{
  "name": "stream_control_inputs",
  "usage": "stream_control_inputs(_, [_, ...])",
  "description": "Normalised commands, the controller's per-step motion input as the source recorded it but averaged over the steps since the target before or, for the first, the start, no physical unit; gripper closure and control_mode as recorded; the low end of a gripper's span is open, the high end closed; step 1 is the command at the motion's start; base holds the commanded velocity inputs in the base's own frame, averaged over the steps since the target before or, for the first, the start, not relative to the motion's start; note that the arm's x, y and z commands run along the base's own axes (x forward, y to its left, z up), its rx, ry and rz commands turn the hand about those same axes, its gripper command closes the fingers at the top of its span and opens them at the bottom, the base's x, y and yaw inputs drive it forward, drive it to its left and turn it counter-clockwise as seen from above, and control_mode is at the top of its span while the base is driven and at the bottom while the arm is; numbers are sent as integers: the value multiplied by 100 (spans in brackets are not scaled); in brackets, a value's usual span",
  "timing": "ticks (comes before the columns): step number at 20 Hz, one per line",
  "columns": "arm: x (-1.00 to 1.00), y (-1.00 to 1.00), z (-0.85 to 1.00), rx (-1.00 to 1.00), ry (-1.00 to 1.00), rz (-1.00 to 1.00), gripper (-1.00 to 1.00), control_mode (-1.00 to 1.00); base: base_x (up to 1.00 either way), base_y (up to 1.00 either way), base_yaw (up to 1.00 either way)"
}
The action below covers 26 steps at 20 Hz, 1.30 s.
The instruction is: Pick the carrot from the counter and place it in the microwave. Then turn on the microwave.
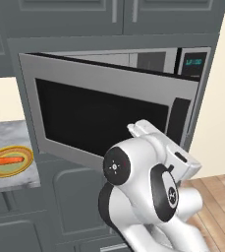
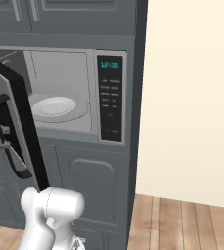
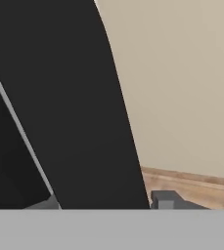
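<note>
The microwave (image 1: 114, 118) door (image 1: 104, 123) is standing part-way open, swung out toward the robot, and the arm (image 1: 148, 197) is reaching in at its handle (image 2: 8, 141) side. The carrot (image 1: 10, 160) is lying on the plate (image 1: 9, 161) on the bench (image 1: 11, 135), well apart from the arm to its left, so the pick is not yet done. The main risk from here is probably the door: it is hanging between the arm and the cavity (image 2: 59, 93), and if the arm is swinging across toward the bench without first clearing the door's edge, a link may be knocking it wider or pushing it shut. A door left too narrow would also be blocking the later route into the cavity, where a white plate (image 2: 52, 106) is waiting on the turntable. The carrot is small and round-ended, so it is likely to be rolling on the plate under an off-centre pinch. The gripper (image 3: 106, 202) is sitting right against the dark handle, one fingertip (image 3: 165, 199) showing on each side of it; the jaws are standing roughly half open, and whether they are pressing on the handle or merely straddling it cannot be told.
</note>
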Motion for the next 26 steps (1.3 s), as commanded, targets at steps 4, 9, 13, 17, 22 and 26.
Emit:
stream_control_inputs(4, [-21,16,-9,-1,-5,0,100,-100,0,0,0])
stream_control_inputs(9, [-14,19,-15,-1,-4,1,100,-100,0,0,0])
stream_control_inputs(13, [0,20,-19,0,0,0,-100,-100,0,0,0])
stream_control_inputs(17, [-11,19,-12,-1,-4,0,-100,-100,0,0,0])
stream_control_inputs(22, [-17,16,-7,-2,-1,0,-100,-100,0,0,0])
stream_control_inputs(26, [-26,15,0,-2,3,-1,-100,-100,0,0,0])
